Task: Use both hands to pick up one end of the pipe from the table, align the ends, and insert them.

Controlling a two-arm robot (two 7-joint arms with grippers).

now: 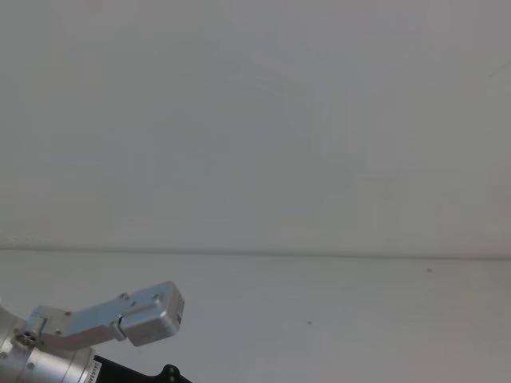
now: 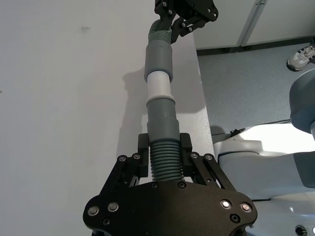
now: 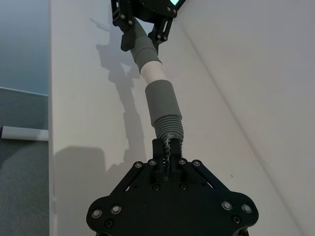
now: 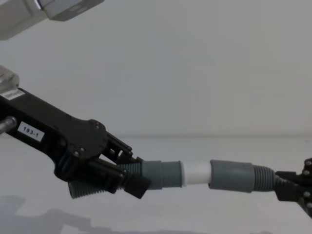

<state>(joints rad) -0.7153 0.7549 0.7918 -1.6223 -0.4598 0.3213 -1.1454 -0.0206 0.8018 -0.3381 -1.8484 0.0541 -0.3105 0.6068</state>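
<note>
The tabletop (image 4: 204,214) is a plain white surface running across the lower part of the chest view, and both pipe pieces are held clear above it, casting long shadows on it in the wrist views.

The left claw (image 4: 127,178) reaches in from the left of the chest view on a black arm with a white "183-1" label, and it is closed on the ribbed stretch of the left pipe piece (image 4: 161,174). In the left wrist view that same claw (image 2: 165,155) sits at the bottom centre, its fingers clamped either side of the ribs. The right claw (image 4: 292,191) shows at the lower right edge of the chest view, clamped on the ribbed stretch of the right pipe piece (image 4: 234,176); in the right wrist view it (image 3: 167,150) grips the ribs at the lower centre of the frame.

As for progress, pick-up is done and the two pieces lie roughly in one line, end to end. The white tip (image 4: 196,173) meets the mouth of the grey collar (image 4: 217,175) in the middle of the chest view; it looks just entered, though I cannot tell how deep from this angle. Most of the white length is exposed, so I judge the push home remains.

Each piece is dark grey, with a smooth collar passing into a corrugated section; the right wrist view shows a slight bend at the joint.
</note>
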